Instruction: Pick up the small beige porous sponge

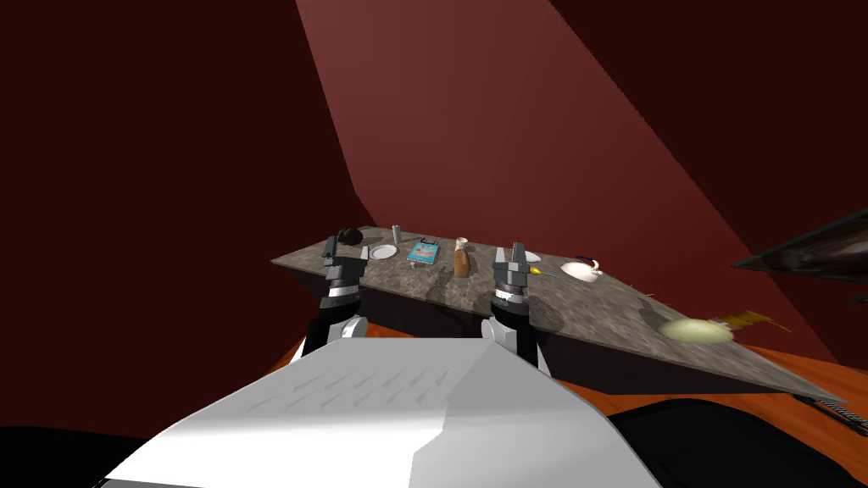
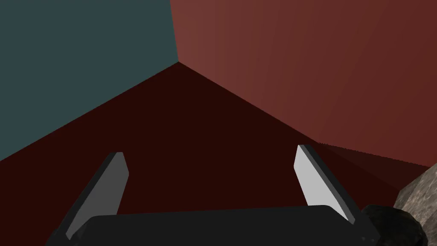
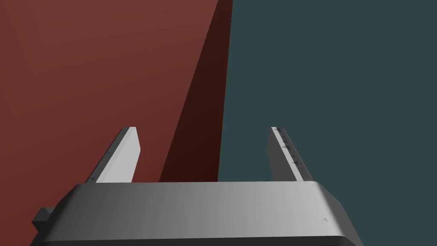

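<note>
Grey jaws stand wide apart on both arms, with nothing between them. The left gripper [image 1: 347,251] and the right gripper [image 1: 509,254] hang over the front edge of the mottled stone desk [image 1: 593,309], both left of the white teapot [image 1: 581,269].

Well right of the teapot and nearer the front edge lies what I take for the sponge [image 1: 697,330], a pale beige rounded lump. It lies flat, its long axis roughly along that edge, though the wide lens stretches this corner. A yellow thing [image 1: 750,319] that I cannot name lies just beyond it.

The teapot sits between the right gripper and the sponge. Left of the teapot come a brown bottle-like thing [image 1: 461,261], a blue book [image 1: 423,251], a white plate [image 1: 384,252], a grey can [image 1: 396,234] and a black lump [image 1: 349,236].

The head view gives the sponge. The left wrist view gives the black lump [image 2: 397,224] close beside its gripper's body, against the desk's corner. Dark red walls [image 1: 475,127] rise behind.
</note>
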